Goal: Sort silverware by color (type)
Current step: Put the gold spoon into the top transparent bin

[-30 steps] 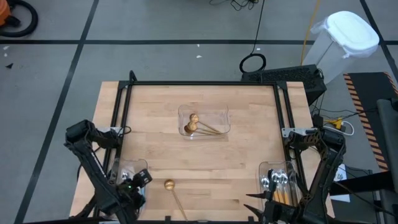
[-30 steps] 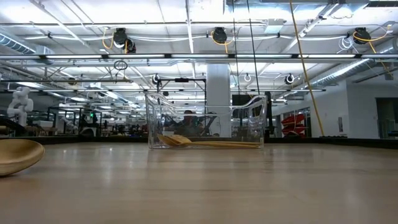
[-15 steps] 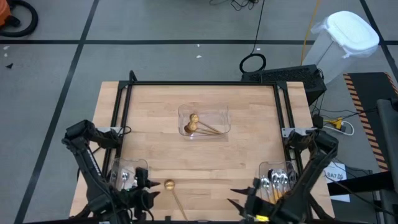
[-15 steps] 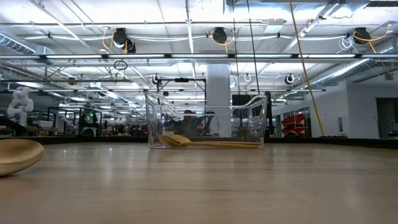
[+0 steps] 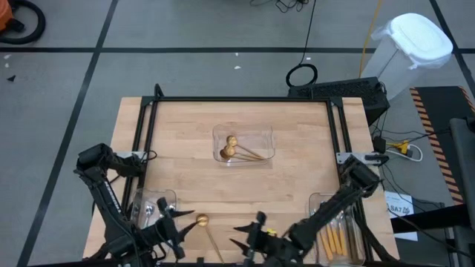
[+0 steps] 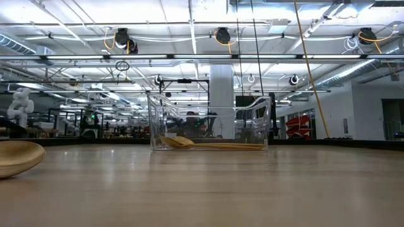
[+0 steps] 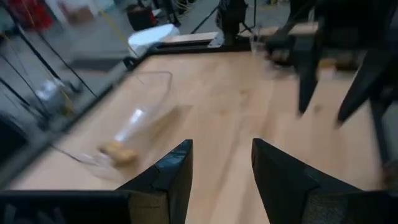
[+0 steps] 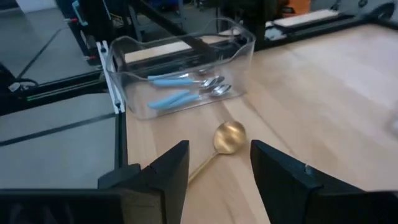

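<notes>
target: gold spoon [image 5: 201, 220] loose on the table [image 5: 297, 156] near the front edge, bowl toward the left tray, handle running back toward me. Last piece outside a tray, by my read.
right gripper [image 5: 246, 236]: mine, well above the table just right of the spoon handle, fingers apart, nothing held. Wrist view has the spoon bowl [image 8: 229, 136] centred ahead between the fingers.
left gripper [image 5: 178, 221]: just left of the spoon bowl, beside the left tray, fingers apart and empty. Crowds the pick.
left tray [image 5: 151, 205]: blue spoons [image 8: 186, 90] inside.
right tray [image 5: 335, 222]: orange spoons [image 5: 335, 239] inside.
middle tray [image 5: 243, 144]: three gold spoons [image 5: 231, 146] in it; this is the drop point, well away across the table.
step: likely closing in on the gold spoon.
how: grab the handle, not the bowl; fingers across the handle, tips right down on the wood since it lies flat. Close only once it sits between the pads.
risk: thin handle may skid or pivot away; left arm needs to stay clear.
</notes>
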`<state>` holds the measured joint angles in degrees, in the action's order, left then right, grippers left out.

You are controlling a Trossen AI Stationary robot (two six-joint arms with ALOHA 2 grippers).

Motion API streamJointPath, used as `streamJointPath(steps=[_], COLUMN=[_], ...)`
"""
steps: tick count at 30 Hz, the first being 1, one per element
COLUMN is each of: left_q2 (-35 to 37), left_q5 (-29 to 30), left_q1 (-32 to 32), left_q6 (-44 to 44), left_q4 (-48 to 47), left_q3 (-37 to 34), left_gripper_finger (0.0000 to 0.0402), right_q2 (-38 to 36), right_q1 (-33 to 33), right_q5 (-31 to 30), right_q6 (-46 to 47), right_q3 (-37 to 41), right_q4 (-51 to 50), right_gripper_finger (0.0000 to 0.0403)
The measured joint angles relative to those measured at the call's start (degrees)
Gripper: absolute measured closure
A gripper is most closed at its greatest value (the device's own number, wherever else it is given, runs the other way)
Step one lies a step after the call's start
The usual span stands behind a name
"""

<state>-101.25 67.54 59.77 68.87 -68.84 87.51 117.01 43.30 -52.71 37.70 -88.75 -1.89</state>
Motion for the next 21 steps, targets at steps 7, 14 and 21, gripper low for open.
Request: streamJointPath(steps=[7, 14, 21], left_q2=[-4.6, -9.0, -9.0], left_q5=[1.2, 4.4, 5.0], left_q1=[0.5, 1.6, 3.5], left_q6=[9.6, 14.4, 18.2], left_q4=[4.6, 5.2, 6.3], left_q3=[0.0, -0.1, -0.1], left_gripper_finger=[0.0238, 0.0238, 0.0238], right_q2=[7.3, 16.0, 22.9], right_q1=[-5.2, -7.8, -9.3], right_q5=[8.1, 12.9, 14.1], right_q6=[0.5, 0.8, 5.1], right_q3=[-5.7, -19.2, -29.1], right_q4=[2.9, -7.5, -16.4], right_gripper_finger=[0.0238, 0.0238, 0.0239])
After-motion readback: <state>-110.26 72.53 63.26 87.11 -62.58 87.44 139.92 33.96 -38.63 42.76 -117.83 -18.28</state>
